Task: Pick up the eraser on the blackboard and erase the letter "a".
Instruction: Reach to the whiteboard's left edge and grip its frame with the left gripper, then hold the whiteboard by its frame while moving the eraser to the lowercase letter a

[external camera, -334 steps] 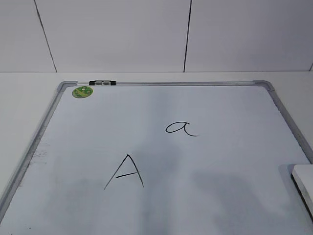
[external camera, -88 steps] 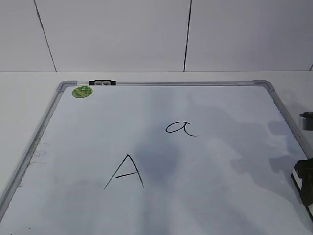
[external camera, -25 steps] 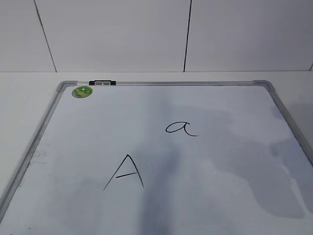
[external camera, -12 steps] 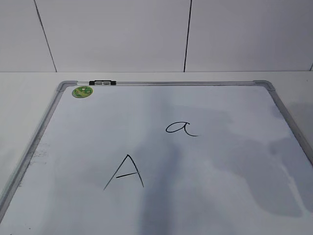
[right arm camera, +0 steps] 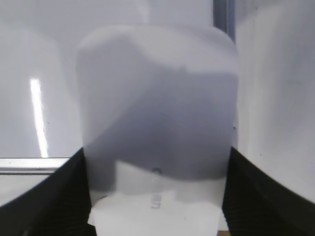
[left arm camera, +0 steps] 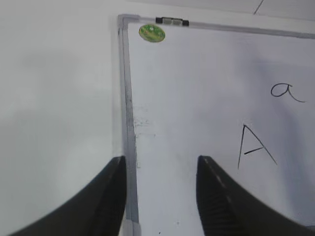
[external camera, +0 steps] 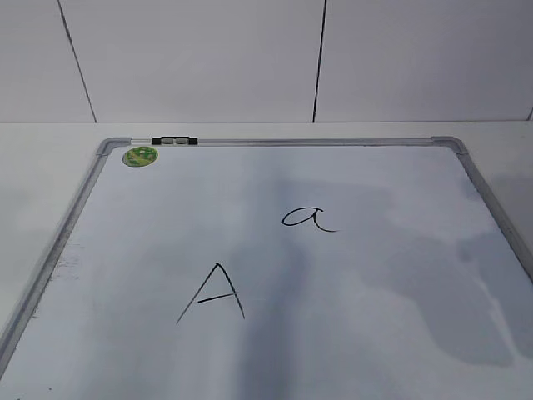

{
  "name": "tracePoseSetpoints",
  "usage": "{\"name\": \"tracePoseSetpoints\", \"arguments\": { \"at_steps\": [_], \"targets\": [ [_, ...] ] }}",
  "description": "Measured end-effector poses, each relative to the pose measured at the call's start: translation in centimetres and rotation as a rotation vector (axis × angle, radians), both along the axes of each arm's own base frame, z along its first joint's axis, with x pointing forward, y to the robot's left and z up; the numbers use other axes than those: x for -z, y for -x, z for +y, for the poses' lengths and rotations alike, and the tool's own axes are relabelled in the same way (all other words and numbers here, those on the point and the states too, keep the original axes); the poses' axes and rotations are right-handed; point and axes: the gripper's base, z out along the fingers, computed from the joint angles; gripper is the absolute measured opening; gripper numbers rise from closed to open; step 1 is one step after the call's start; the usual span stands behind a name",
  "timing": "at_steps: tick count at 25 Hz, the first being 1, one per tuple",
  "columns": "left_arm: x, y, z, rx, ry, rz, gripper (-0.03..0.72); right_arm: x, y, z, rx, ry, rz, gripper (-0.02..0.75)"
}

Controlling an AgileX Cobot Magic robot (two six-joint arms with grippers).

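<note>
White eraser (right arm camera: 156,113), grey-framed white blackboard (external camera: 366,333), black letter "a" (external camera: 308,218).

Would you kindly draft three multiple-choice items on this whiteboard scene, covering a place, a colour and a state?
1. Where is the round sticker on the blackboard?
A. far left corner
B. centre
C. near right corner

2. What colour is the sticker?
A. red
B. green
C. blue

3. What is the right gripper doing?
A. hanging open and empty
B. clamped on the eraser
C. holding a marker

Answers: 1 A, it sits beside the far-left frame corner. 2 B, it is plainly green. 3 B, the right wrist view shows the fingers pressed against the white block's sides.
</note>
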Motion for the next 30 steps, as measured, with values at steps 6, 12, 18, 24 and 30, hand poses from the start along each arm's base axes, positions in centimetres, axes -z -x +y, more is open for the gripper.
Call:
{"name": "tracePoseSetpoints", "arguments": {
  "at_steps": [6,12,18,24,30],
  "targets": [
    [1.1,-3.8,0.0,0.001,0.006,0.169,0.406,0.0,0.0,0.0,0.001,-0.004,-0.002,0.566],
    [2.2,-8.4,0.0,0.031,-0.009,0.364,0.418,0.0,0.0,0.0,0.001,-0.004,-0.001,0.566],
    [3.9,-13.0,0.1,0.074,-0.045,0.487,0.418,0.0,0.0,0.0,0.001,-0.004,-0.001,0.566],
    [6.7,-17.1,0.1,0.094,-0.056,0.613,0.418,0.0,0.0,0.0,0.002,-0.006,-0.001,0.566],
    [9.0,-20.7,0.2,0.12,-0.074,0.665,0.41,0.0,0.0,0.0,0.002,-0.006,-0.001,0.566]
  ]
}}
